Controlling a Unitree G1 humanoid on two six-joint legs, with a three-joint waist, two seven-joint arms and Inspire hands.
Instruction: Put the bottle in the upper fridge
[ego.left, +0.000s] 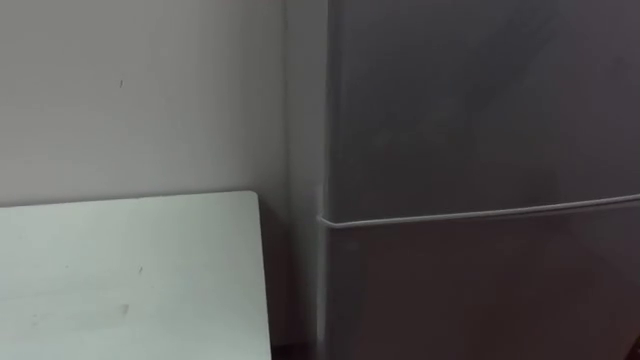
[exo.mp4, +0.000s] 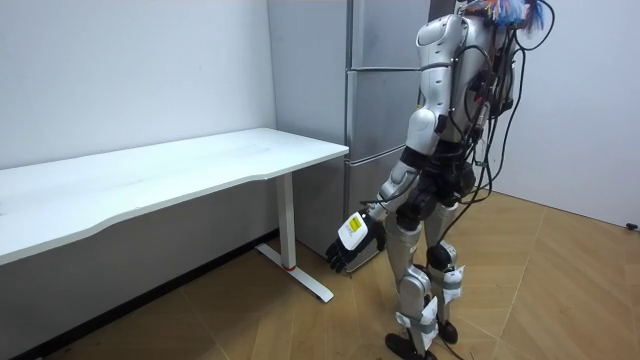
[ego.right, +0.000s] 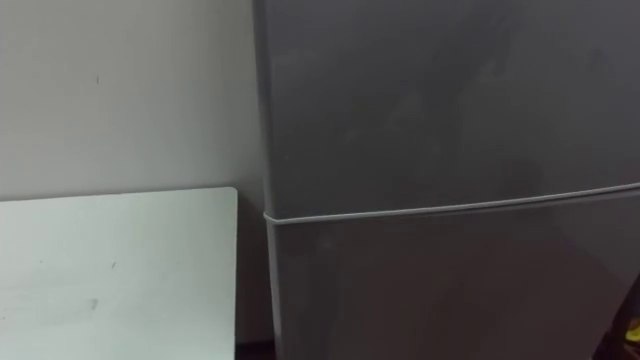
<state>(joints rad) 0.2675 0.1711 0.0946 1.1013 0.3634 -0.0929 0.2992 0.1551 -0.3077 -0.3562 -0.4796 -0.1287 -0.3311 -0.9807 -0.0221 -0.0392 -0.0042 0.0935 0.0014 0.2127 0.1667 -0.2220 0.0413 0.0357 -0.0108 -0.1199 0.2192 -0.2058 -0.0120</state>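
The bottle is the thing to put away, but I cannot tell where it is. A bottle like this is likely light, hard on the outside and smooth, so it could slip. I think the best place to hold it is round the middle, with the top up, so it does not tip or fall. The left hand (exo.mp4: 347, 248) hangs low beside the robot's leg, and it holds nothing. The table (exo.mp4: 200, 165) is off to the left of this hand and higher than it, well apart. The fridge (exo.mp4: 380, 110) is in front of the hand. Its upper door (ego.left: 480, 100) is high above the hand and is shut. The lower door (ego.left: 480, 290), under the pale line between the two, is shut too. The right hand (ego.right: 632, 338) may be the dark bit with a spot of yellow at the bottom right corner of the right eye view, seen against the lower door. It is too small to tell what it has. I think the upper door has to be pulled open before any bottle can go in, and one hand must be free for that. The robot stands near the fridge and faces it, with the end of the table on its left.
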